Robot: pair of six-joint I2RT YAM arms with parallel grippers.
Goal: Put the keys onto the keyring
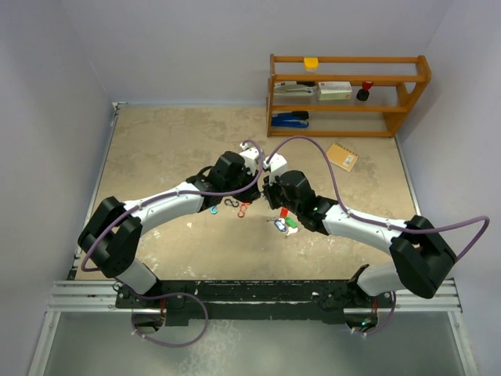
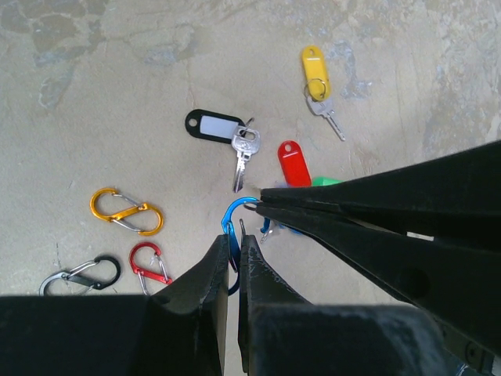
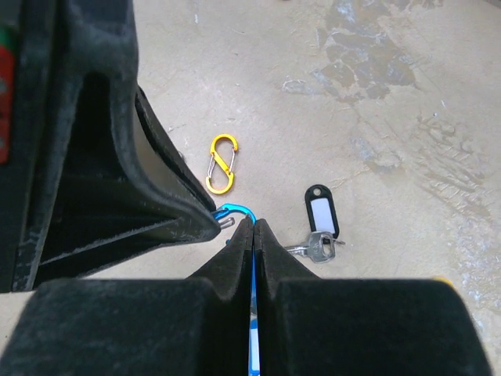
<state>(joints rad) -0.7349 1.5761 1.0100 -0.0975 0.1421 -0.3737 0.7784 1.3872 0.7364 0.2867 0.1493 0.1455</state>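
Note:
My left gripper (image 2: 233, 237) is shut on the blue S-shaped keyring clip (image 2: 235, 207), held well above the table. My right gripper (image 3: 254, 222) is shut on the same clip (image 3: 252, 313), and its tips touch the clip's upper loop (image 3: 235, 210). In the top view the two grippers meet tip to tip (image 1: 264, 183). On the table lie a black-and-white tagged key (image 2: 215, 125), a yellow-tagged key (image 2: 315, 70), a red tag (image 2: 293, 163) and a green tag (image 2: 325, 181) half hidden by the right fingers.
Four loose S-clips lie to the left: orange (image 2: 125, 211), red (image 2: 150, 262), black-and-silver (image 2: 82, 274) and light blue. A wooden shelf (image 1: 348, 94) with office items stands at the back right. A small notebook (image 1: 342, 155) lies in front of it.

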